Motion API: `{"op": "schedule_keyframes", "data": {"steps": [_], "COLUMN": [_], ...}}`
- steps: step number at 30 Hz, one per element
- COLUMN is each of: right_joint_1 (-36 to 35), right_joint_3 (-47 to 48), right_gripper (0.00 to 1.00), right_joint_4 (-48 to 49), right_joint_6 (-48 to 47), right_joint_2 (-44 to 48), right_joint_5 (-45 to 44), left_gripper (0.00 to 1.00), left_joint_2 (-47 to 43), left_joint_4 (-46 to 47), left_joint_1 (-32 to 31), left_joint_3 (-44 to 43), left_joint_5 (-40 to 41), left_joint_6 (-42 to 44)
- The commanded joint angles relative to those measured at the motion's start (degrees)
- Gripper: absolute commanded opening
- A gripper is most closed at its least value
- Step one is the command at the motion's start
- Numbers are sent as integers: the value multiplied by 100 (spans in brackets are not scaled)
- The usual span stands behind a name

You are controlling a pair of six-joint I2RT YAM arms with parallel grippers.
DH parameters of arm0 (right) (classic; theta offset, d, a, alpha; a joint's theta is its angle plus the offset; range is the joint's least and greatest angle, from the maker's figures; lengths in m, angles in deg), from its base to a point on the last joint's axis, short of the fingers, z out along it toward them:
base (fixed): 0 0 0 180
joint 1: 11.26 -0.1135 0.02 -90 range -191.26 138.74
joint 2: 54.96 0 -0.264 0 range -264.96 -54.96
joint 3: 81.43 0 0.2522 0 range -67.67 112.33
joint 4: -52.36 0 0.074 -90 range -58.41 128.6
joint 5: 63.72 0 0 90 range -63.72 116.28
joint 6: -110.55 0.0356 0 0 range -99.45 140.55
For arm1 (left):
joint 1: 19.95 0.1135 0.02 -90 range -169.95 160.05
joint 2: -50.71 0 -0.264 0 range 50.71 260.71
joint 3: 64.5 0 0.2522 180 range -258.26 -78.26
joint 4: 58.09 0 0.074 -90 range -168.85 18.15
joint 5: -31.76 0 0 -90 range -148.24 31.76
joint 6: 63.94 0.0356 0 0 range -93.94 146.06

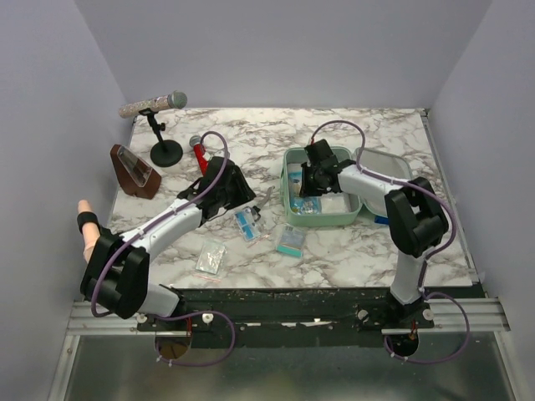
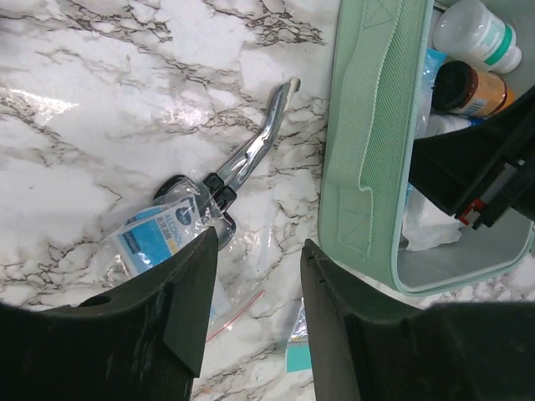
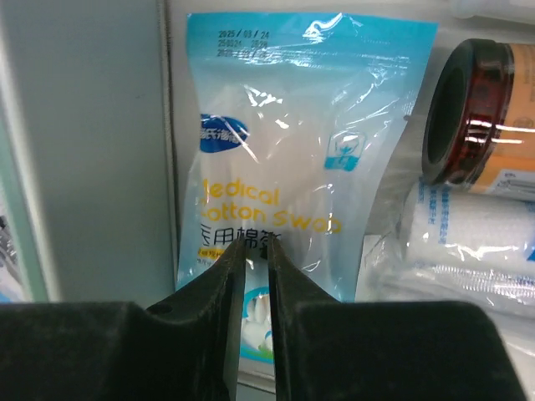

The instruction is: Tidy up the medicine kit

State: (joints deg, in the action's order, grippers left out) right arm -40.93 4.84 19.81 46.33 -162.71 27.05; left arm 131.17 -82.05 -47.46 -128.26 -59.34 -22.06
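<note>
L gripper (image 2: 255, 309): fingers spread, hovering over alcohol pad packet (image 2: 155, 234) & metal tool (image 2: 251, 150) on marble table (image 1: 251, 142), just left of medicine kit (image 1: 326, 219). Kit sits open, centre-right of table, lid flat at its right. Inside it, R gripper (image 3: 251, 251): fingers pinched on cotton swab packet (image 3: 292, 125), which stands against a kit wall, amber bottle (image 3: 485, 117) beside it.

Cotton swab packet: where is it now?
The cotton swab packet lies inside the medicine kit, beside its wall, left of the amber bottle in right wrist view.
</note>
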Motion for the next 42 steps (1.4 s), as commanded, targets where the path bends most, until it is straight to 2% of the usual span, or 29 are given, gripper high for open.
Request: {"op": "schedule_keyframes", "data": {"steps": [1, 11, 21, 27, 31, 36, 38, 39, 40, 42], "right_joint_1": [32, 198, 392, 383, 366, 278, 199, 146, 76, -64], "right_joint_3": [465, 1309, 2056, 1021, 870, 222, -305, -647, -929, -1527], "right_gripper": [25, 26, 26, 34, 50, 57, 57, 58, 58, 58], "right_joint_4": [-564, -793, -951, 102, 209, 366, 445, 516, 534, 499], "right_joint_6": [59, 120, 112, -12, 32, 32, 41, 32, 24, 32], "right_joint_2": [-440, -1152, -1452, -197, 639, 1869, 2509, 2800, 3011, 3460], "right_joint_5": [-420, -517, -517, 159, 213, 151, 160, 168, 151, 133], "left_gripper": [54, 54, 54, 55, 57, 62, 70, 79, 99, 99], "left_joint_2": [-312, -409, -593, -752, -769, -918, -1032, -1103, -1164, -1226], "left_joint_4": [-228, -255, -281, -272, -351, -536, -580, -580, -580, -493], "left_joint_1": [-27, -27, -27, -27, -35, -88, -254, -394, -657, -1176], "left_joint_3": [139, 218, 385, 500, 579, 745, 859, 912, 982, 1071], "left_joint_5": [269, 233, 260, 356, 453, 567, 681, 795, 970, 1261], "left_joint_6": [13, 22, 13, 30, 39, 153, 154, 154, 136, 119]}}
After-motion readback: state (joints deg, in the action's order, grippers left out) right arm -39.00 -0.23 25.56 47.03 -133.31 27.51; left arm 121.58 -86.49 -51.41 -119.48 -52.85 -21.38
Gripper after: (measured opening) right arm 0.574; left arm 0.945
